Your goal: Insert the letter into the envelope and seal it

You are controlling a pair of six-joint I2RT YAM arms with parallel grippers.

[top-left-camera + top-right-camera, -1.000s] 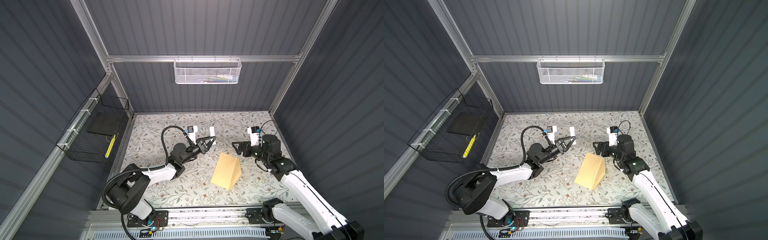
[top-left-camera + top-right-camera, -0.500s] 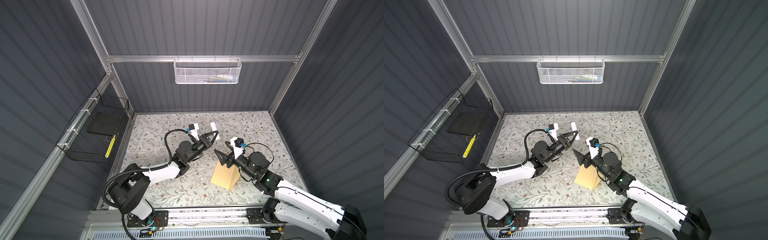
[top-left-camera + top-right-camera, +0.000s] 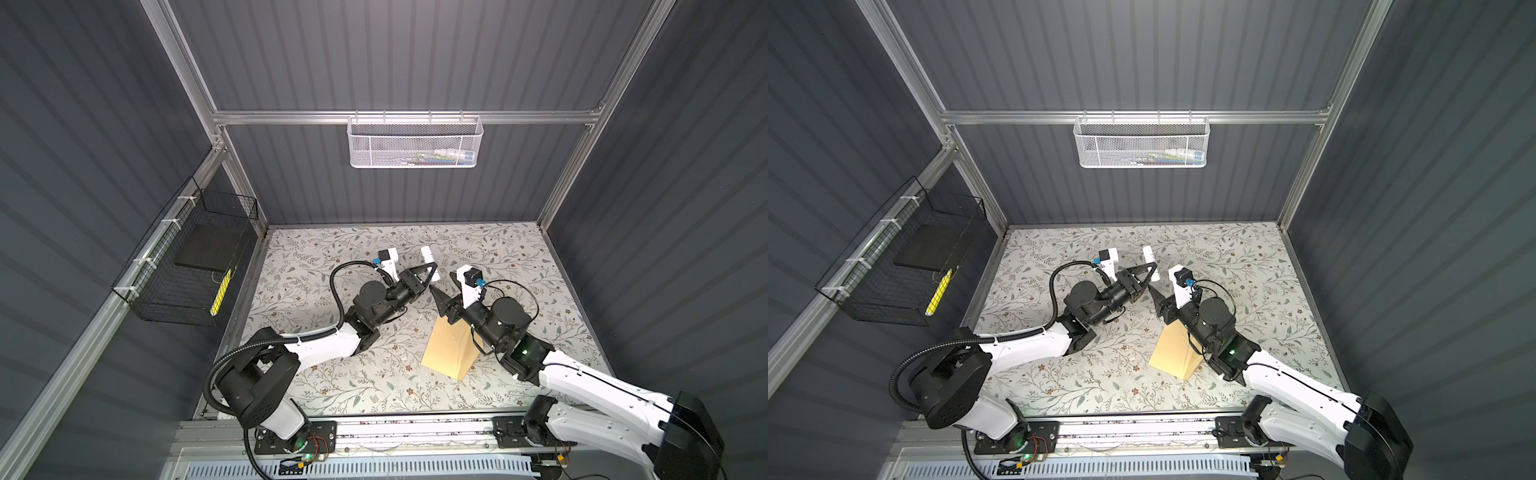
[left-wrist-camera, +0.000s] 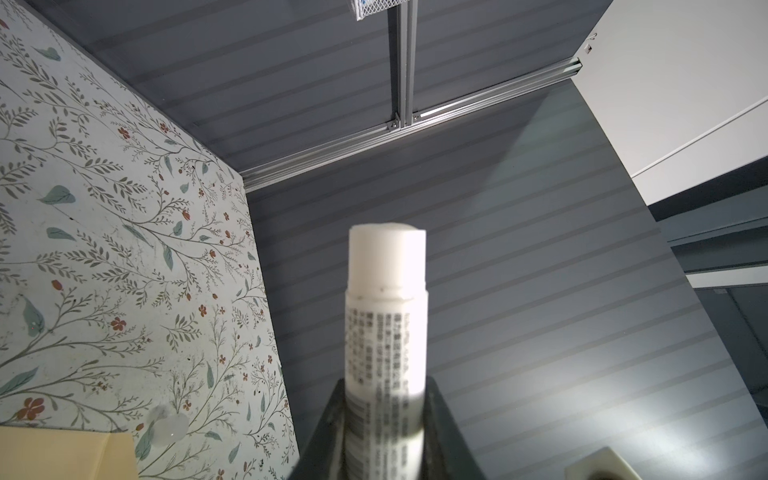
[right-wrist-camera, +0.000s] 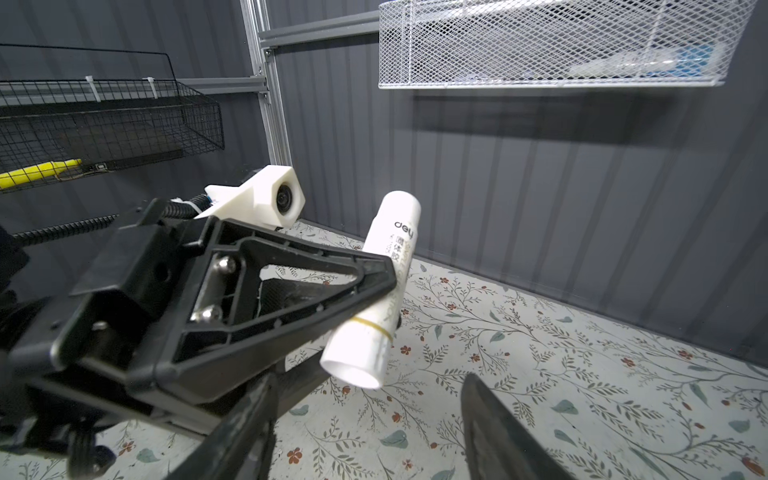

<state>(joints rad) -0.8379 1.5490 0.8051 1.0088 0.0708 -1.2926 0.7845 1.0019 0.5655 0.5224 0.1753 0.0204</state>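
My left claw is clenched on a white glue tube. It grips the tube partway along and crosswise to the jaws, so both ends stand free. My right claw is released, jaws apart and empty, just short of the tube's nearer flat end. I judge this a presentation for uncapping or handover. The tube's other end tilts up toward the back wall.

The envelope lies on the bench beneath my right arm. Its long axis runs from the front edge toward the back wall, and its far end is hidden. The letter is not visible; whether it is inside, I cannot tell.
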